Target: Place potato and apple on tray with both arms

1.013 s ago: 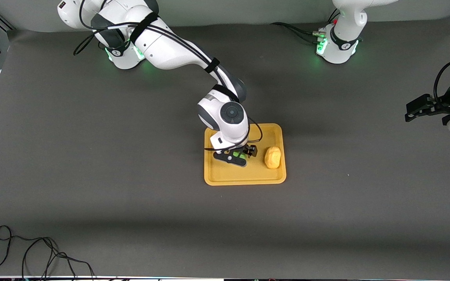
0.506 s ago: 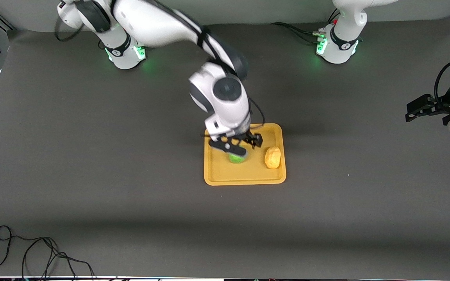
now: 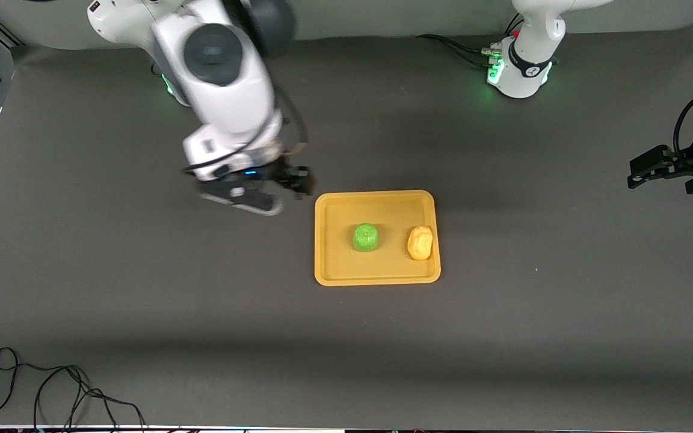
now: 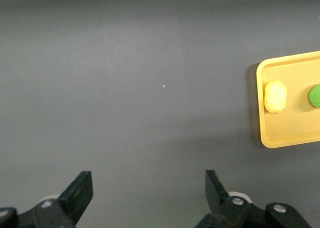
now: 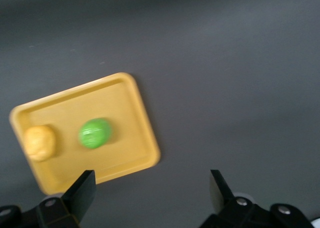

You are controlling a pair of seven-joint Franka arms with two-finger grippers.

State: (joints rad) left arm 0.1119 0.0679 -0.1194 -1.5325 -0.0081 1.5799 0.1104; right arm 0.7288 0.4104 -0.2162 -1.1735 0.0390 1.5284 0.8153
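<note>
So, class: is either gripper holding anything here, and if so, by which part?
Nothing is held. The right gripper and the left gripper are both open and empty; the apple and potato lie on the tray.

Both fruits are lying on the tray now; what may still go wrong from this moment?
1. The apple sits loose in the middle of the tray; being round, it may roll if the tray is bumped.
2. The potato lies close to the rim at the left arm's end, so a knock might tip it out.
3. The right gripper, jaws open, hangs beside the tray; a low swing might clip it.
</note>
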